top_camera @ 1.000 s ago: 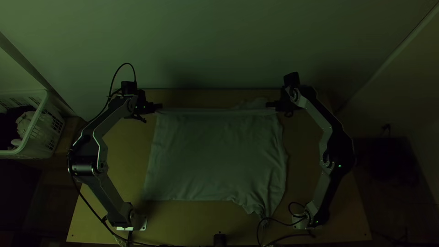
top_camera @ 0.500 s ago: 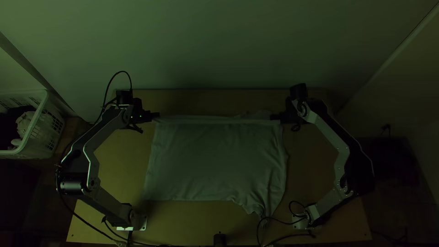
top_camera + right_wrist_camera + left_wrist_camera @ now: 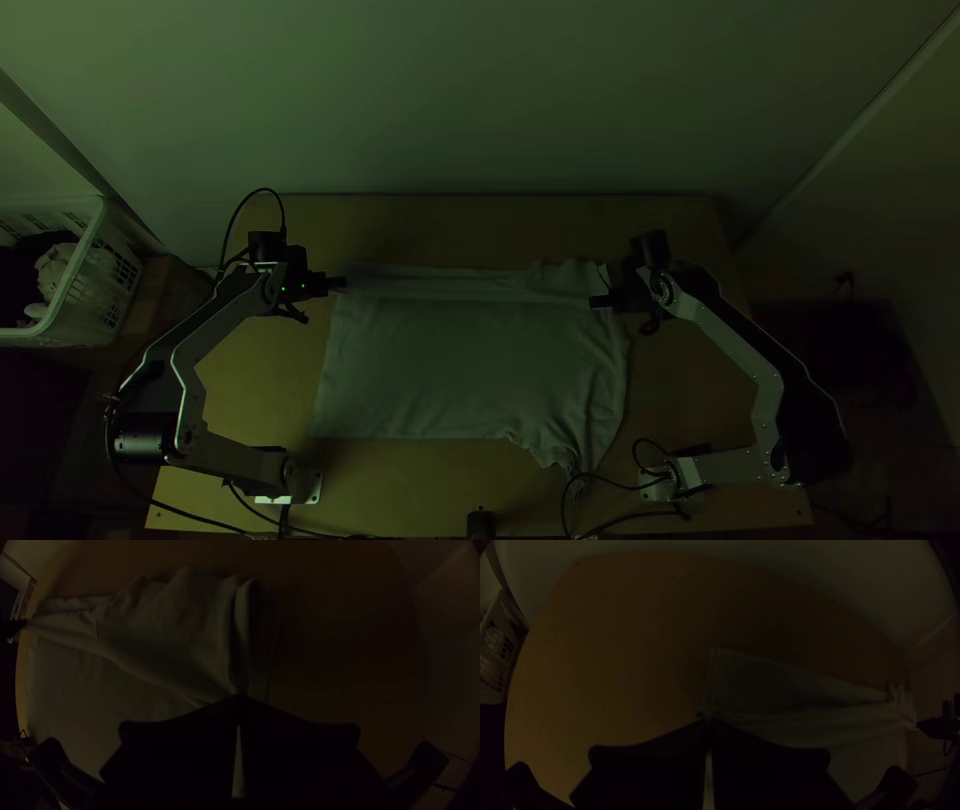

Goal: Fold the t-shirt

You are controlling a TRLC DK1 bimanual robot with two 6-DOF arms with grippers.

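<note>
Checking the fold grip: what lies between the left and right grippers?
Top view: the t-shirt, its far part, spans from left gripper to right gripper, both shut on it.

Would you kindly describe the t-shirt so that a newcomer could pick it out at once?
Find the light wooden table, then the large pale t-shirt spread across its middle. A strip near its far edge is held by the left gripper and the right gripper, one at each end, unlike the bunched laundry inside the white basket.
</note>
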